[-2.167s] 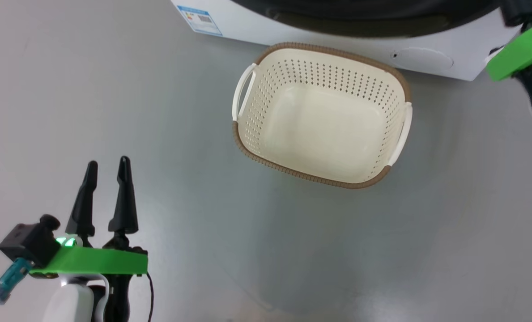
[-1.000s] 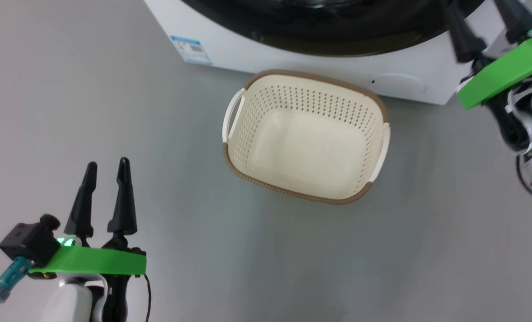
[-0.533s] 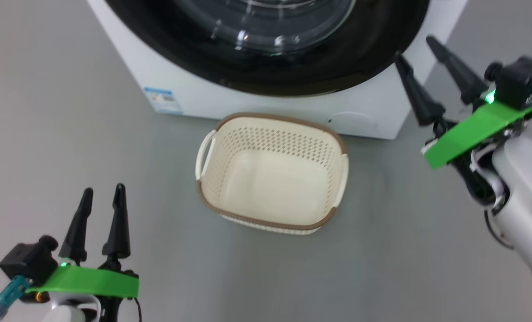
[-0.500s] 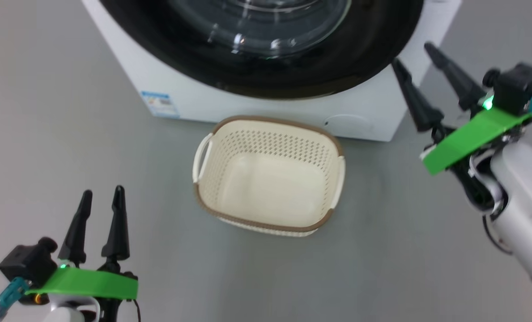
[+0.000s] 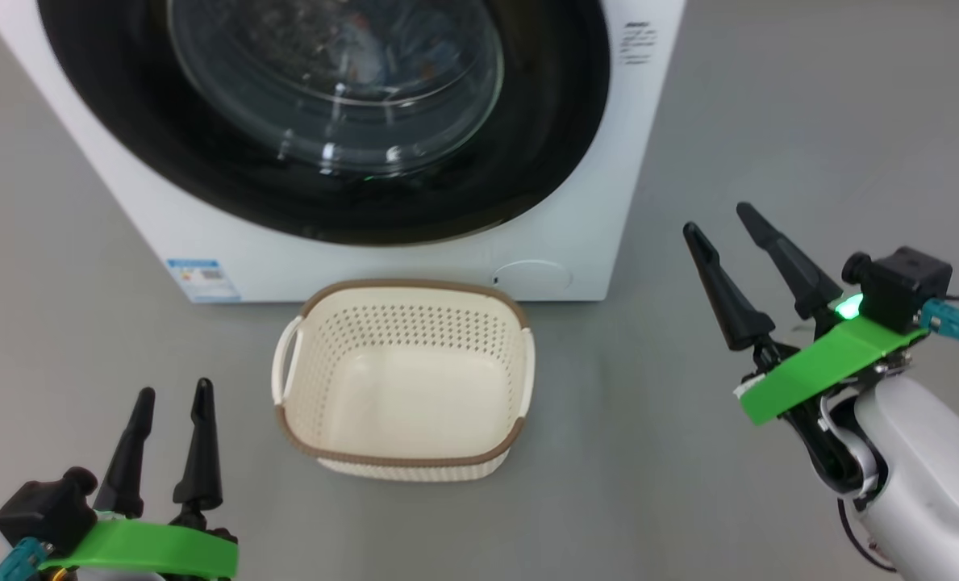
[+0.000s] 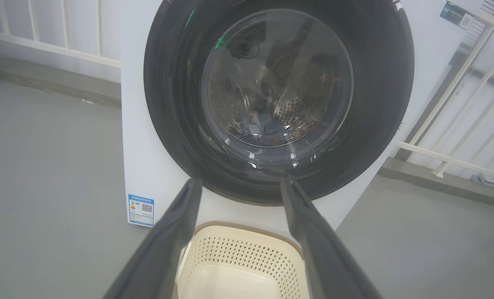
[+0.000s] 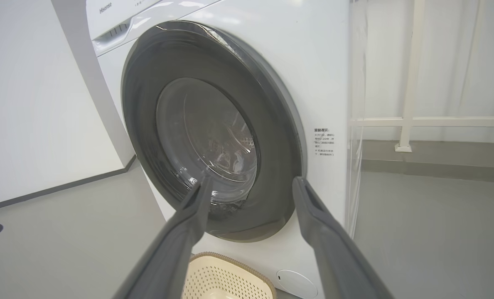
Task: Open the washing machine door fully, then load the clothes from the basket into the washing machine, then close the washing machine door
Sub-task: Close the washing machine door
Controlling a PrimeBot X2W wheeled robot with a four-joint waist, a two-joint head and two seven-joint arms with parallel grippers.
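Note:
The white washing machine stands ahead with its door shut flat against the front, black rim around a clear glass bowl. Behind the glass some bluish cloth shows dimly in the steel drum. The cream basket sits on the floor against the machine's foot, with nothing in it. My left gripper is open, low and left of the basket. My right gripper is open too, right of the machine's front corner. The left wrist view looks between open fingers at the door. The right wrist view looks between open fingers at it obliquely.
A blue label sticker and a round cover mark the machine's lower front. A white railing runs behind and beside the machine, and a pale wall stands on its other side. Grey floor spreads around the basket.
The head camera has tilted up, bringing the shut door into the picture. My right gripper has drawn back from the machine's lower right corner. The left arm has moved a little.

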